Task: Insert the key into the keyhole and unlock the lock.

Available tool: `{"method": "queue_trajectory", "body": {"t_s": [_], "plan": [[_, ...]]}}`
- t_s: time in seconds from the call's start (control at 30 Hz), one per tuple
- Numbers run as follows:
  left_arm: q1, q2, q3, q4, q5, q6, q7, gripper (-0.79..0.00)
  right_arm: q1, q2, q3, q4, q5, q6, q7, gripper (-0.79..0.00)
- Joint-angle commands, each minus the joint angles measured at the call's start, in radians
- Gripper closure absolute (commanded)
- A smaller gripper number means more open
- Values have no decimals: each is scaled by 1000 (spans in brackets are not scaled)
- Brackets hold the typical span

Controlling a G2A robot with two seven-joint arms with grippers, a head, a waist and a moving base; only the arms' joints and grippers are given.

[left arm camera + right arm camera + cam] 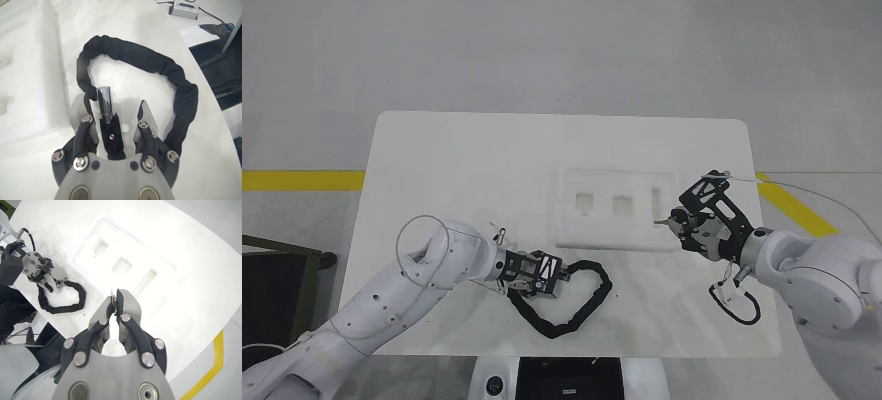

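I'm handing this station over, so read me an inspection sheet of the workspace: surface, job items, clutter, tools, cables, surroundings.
Surface: white table carrying a white foam tray with three recesses.
Job's things: chain lock in a black sleeve, looped on the table; its chrome cylinder points away from the left wrist; key is off the table, not yet at the keyhole.
Clutter: a few dark specks near the chain.
Tools: left tool open, straddling the cylinder; right tool shut on the key, over the tray's end.
Cables: thin wire loop on the left arm; black cable loop by the right wrist.
Surroundings: yellow tape on grey floor; grey box with leads beyond the table.
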Motion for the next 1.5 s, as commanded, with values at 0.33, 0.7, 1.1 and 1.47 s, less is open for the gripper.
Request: {"method": "queue_trajectory", "body": {"t_s": [0.33, 0.7, 1.1, 1.47], "plan": [[28, -1, -36, -6, -55, 26, -96, -336, 0, 0, 0, 0, 0, 0, 0, 0], [44, -4, -56, -12, -86, 23, -155, -197, 0, 0, 0, 0, 0, 0, 0, 0], [32, -17, -65, 10, -146, 4, -156, 0, 0, 0, 0, 0, 0, 0, 0, 0], [68, 8, -133, 17, -220, 0, -29, 0, -11, -1, -5, 3, -6, -5, -30, 0]]}}
